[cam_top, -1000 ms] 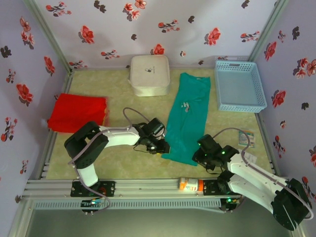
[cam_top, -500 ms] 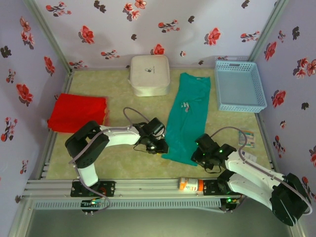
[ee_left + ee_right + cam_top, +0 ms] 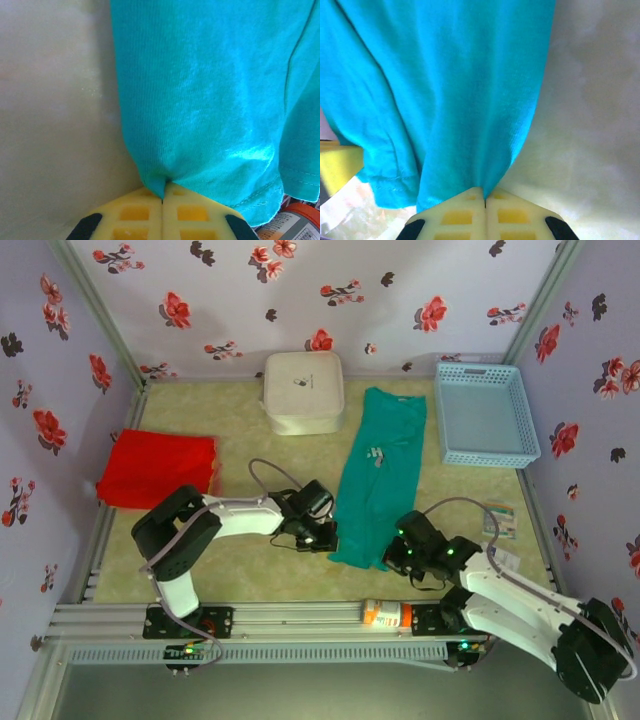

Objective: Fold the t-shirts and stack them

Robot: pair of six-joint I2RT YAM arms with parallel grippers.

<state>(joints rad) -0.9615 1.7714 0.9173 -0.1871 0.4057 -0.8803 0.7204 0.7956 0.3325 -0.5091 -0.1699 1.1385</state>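
- The left gripper [image 3: 162, 199] is closed, its two yellow pads pressed together at the bottom centre of the left wrist view, with a pinch of the teal t-shirt [image 3: 210, 100] caught between them at the cloth's left folded edge.
- The right gripper [image 3: 485, 200] is likewise closed, at the bottom centre of the right wrist view, nipping the right folded edge of the same shirt.
- In the top view the two grippers sit at the lower end of the teal t-shirt, one at each side, just below the middle of the frame.
- The shirt lies as a long narrow strip running up towards the upper centre-right, its hem at the lower end.
- The red t-shirt [image 3: 160, 470] lies folded at the left of the frame, well apart from both grippers.
- A white box [image 3: 303, 392] stands at upper centre, and a light-blue basket [image 3: 485, 420] at upper right.
- An orange bottle [image 3: 385, 615] lies on the rail at the bottom.
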